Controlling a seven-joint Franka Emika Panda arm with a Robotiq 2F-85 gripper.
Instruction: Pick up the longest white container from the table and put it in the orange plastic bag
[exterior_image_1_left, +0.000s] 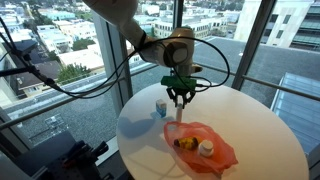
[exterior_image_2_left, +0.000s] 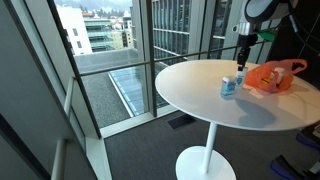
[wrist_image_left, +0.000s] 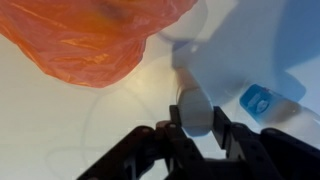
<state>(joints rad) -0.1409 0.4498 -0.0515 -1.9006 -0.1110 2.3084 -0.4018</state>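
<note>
My gripper (exterior_image_1_left: 179, 98) is shut on the long white container (exterior_image_1_left: 179, 111), which stands upright on the round white table (exterior_image_1_left: 260, 135). The orange plastic bag (exterior_image_1_left: 212, 152) lies on the table just in front of it, towards the near side. In the wrist view the container (wrist_image_left: 190, 98) sits between the two fingers of my gripper (wrist_image_left: 195, 118), and the orange bag (wrist_image_left: 90, 35) fills the upper left. In an exterior view the gripper (exterior_image_2_left: 241, 55) hangs above the table beside the bag (exterior_image_2_left: 272, 77).
A small white container with a blue label (exterior_image_1_left: 161, 107) stands on the table next to the gripper; it also shows in the wrist view (wrist_image_left: 257, 99) and in an exterior view (exterior_image_2_left: 229, 87). A yellow item (exterior_image_1_left: 183, 142) and a white-capped item (exterior_image_1_left: 206, 148) lie on the bag. Glass windows surround the table.
</note>
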